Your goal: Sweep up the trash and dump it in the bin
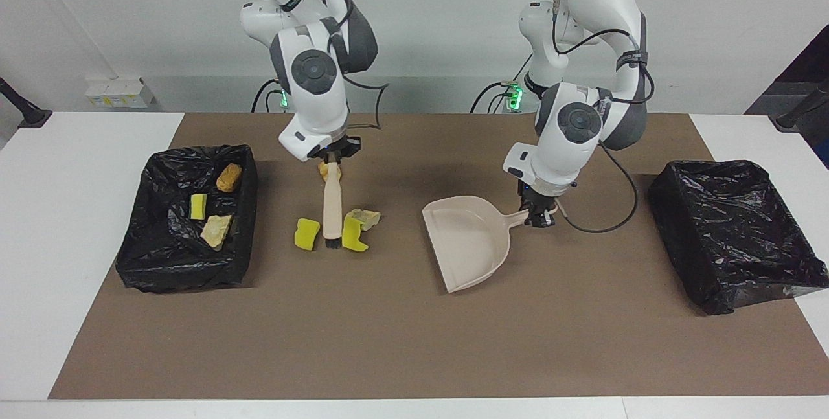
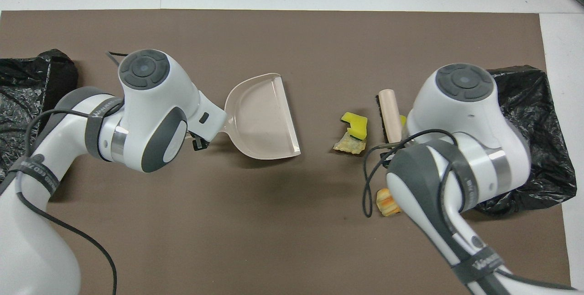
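Note:
My right gripper (image 1: 332,155) is shut on the handle of a beige brush (image 1: 332,202), whose dark bristles hang above the mat. Two yellow sponge chunks (image 1: 306,234) (image 1: 353,236) lie either side of the bristles, with a tan bread lump (image 1: 366,217) by one of them. A brown lump (image 2: 387,201) lies under that gripper, nearer the robots. My left gripper (image 1: 539,217) is shut on the handle of the beige dustpan (image 1: 467,244), whose mouth faces the scraps. The black-lined bin (image 1: 181,280) at the right arm's end holds three scraps: one brown (image 1: 228,177), one yellow, one tan.
A second black-lined bin (image 1: 738,237) stands at the left arm's end of the brown mat, with nothing showing inside. In the overhead view the right arm covers part of the bin (image 2: 524,103) with the scraps and one sponge.

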Controlling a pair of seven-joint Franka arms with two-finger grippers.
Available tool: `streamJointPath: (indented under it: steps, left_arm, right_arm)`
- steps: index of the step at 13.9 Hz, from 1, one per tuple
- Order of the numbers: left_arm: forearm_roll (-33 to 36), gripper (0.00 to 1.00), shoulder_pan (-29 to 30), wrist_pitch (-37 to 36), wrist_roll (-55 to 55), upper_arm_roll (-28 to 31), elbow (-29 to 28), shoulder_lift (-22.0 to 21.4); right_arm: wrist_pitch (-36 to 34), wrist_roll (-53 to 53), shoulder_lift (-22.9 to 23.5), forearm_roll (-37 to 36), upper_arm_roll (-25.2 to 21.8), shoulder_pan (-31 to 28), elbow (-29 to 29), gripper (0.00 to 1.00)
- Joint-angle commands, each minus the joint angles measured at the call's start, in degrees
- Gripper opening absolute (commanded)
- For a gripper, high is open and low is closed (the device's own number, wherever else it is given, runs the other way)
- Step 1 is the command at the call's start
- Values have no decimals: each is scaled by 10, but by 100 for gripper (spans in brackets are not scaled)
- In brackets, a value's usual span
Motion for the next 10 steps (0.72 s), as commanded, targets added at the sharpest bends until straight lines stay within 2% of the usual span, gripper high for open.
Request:
streamJointPath:
  steps: [1, 4, 6, 10]
  left_arm:
    - [-3, 0, -38, 4, -30, 11, -44, -40]
    - [1, 0, -61, 7, -64, 11, -47, -38]
    - [3, 0, -64, 0, -71, 11, -51, -40]
    - [23, 0, -68, 22, -71, 11, -104, -65]
  right_arm:
    - [11, -119, 1, -43, 10, -82, -21, 0]
    - [63, -119, 20, -66, 9, -109, -45, 0]
    - [90, -115, 35, -66, 9, -106, -51, 0]
    - [99, -58, 46, -36, 13, -49, -51, 0]
